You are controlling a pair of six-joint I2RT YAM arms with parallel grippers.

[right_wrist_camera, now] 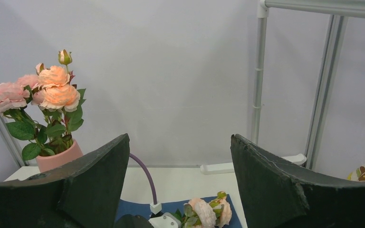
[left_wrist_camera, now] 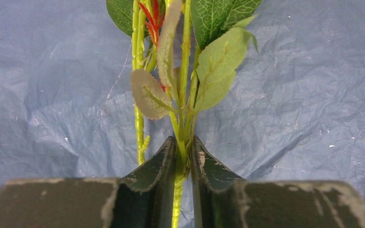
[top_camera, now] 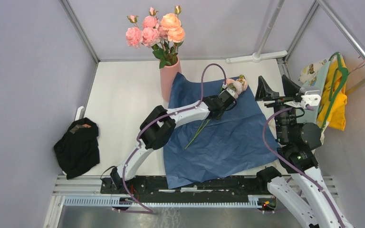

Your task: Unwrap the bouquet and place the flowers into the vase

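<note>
Worn black fingers (left_wrist_camera: 157,166) of the left gripper (left_wrist_camera: 183,149) fill the bottom of its wrist view. They are pressed close on a thin green stem (left_wrist_camera: 179,190) that runs up between them into leaves (left_wrist_camera: 218,61). A second stem (left_wrist_camera: 139,118) passes just left of the fingers, outside the grip. Beneath lies the blue paper (top_camera: 228,142), spread flat from the bench's (top_camera: 123,95) near edge toward its far edge. Pale rose heads (top_camera: 237,85) rest on the paper's far right part, just beyond that gripper. At the paper's far left corner stands the vase (top_camera: 168,78), upright near the far edge, holding a bunch of pink and peach roses (top_camera: 154,31). The right gripper (top_camera: 273,88) hovers over the paper's right edge, jaws wide apart, holding nothing. A black cloth (top_camera: 78,147) lies at the bench's left edge.
</note>
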